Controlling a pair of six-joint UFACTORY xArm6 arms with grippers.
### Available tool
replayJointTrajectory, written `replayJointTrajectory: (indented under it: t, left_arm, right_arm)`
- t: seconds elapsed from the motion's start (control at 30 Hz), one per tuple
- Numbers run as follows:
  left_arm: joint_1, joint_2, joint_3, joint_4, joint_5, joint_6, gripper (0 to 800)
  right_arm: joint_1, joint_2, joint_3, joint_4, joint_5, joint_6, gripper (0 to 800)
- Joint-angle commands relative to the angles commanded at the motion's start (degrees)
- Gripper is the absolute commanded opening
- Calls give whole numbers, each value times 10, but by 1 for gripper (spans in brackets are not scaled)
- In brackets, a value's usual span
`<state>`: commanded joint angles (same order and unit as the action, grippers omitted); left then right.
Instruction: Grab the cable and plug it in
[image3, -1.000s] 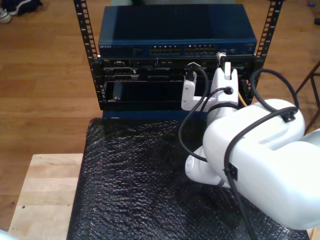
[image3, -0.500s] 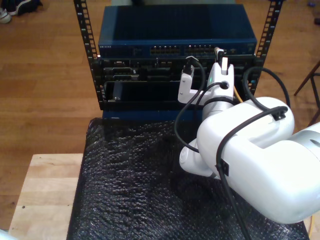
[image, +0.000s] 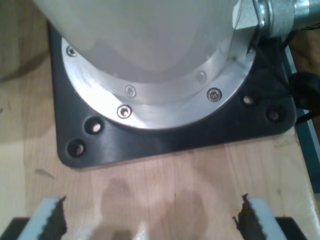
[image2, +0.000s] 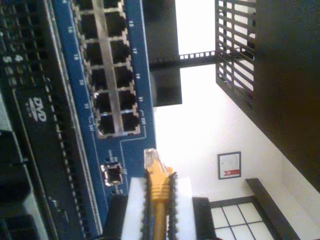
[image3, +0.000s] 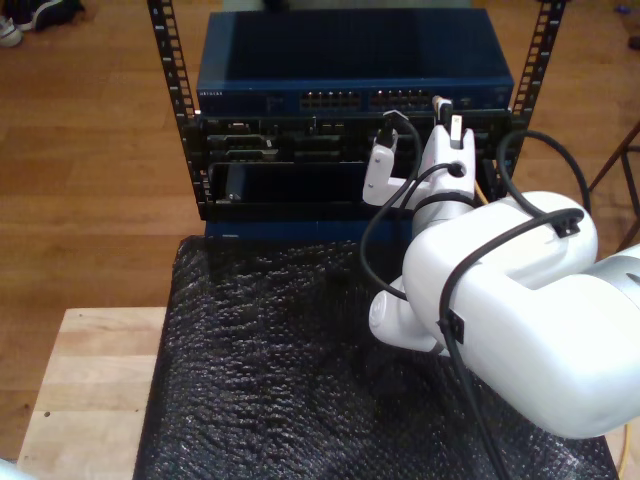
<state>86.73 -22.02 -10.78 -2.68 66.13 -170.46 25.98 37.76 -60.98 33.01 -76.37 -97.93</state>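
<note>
My second pincer (image2: 159, 210) is clamped on the cable (image2: 159, 192), whose long axis runs along the fingers, its clear plug (image2: 152, 159) aimed at the blue switch (image2: 132, 75) just beside the last ports (apparently not touching). My first pincer (image: 148, 218) gapes wide, empty, over the wooden counter (image: 165, 175) near a black base plate (image: 165, 140).

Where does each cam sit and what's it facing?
Exterior view: above and behind the table, looking down at the blue switch in the rack; white second arm in front.
First wrist view: on my first gripper, jaws open, facing a black base plate on wood.
Second wrist view: on my second gripper, facing switch ports.
Shared: switch, yellow cable plug.
</note>
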Motion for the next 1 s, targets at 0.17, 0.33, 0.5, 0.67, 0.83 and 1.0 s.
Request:
replayJointTrajectory:
  t: [0.17, 0.33, 0.5, 0.67, 0.83, 1.0]
  left_arm:
    - [0, 0, 0, 0, 0, 0, 800]
    - [0, 0, 0, 0, 0, 0, 800]
    - [0, 0, 0, 0, 0, 0, 800]
    - [0, 0, 0, 0, 0, 0, 800]
    - [0, 0, 0, 0, 0, 0, 800]
    - [0, 0, 0, 0, 0, 0, 800]
  right_arm:
    - [-2, 1, 10, -41, 3, 24, 0]
    - [-9, 0, 4, -47, 4, 25, 0]
    - [-10, 3, 3, -49, 4, 25, 0]
    - [-10, 9, 1, -49, 4, 24, 0]
    - [-10, 22, -22, -50, 5, 24, 0]
    - [-15, 33, -42, -50, 6, 24, 0]
